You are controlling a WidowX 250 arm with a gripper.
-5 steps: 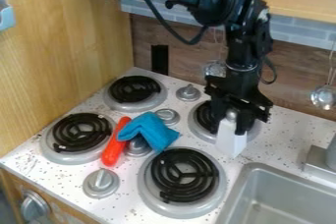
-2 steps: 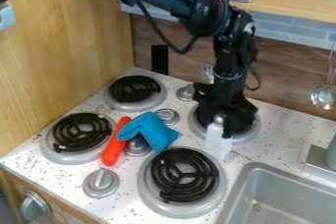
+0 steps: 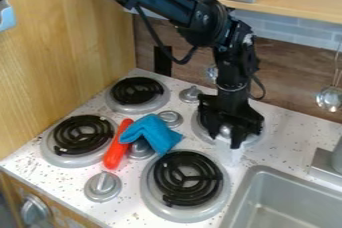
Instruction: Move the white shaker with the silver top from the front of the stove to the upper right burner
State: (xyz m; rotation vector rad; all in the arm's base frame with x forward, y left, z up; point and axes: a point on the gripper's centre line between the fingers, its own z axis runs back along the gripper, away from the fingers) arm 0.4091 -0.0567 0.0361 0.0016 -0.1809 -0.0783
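Front right burner (image 3: 153,192): landmark. Gripper (image 3: 225,138): behind it, apparently clasping a whitish block (image 3: 229,155) with a silver top. Blue cloth (image 3: 152,134): behind-left, over an orange-red piece (image 3: 115,153). Sink (image 3: 265,171): right. Step, seemingly: holding low; any move calls for steady grip.

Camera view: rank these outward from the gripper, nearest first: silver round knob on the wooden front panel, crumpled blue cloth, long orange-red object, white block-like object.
1. White block-like object, at the gripper.
2. Crumpled blue cloth, image left, between burners.
3. Long orange-red object, just beyond the cloth.
4. Silver round knob, lower left.
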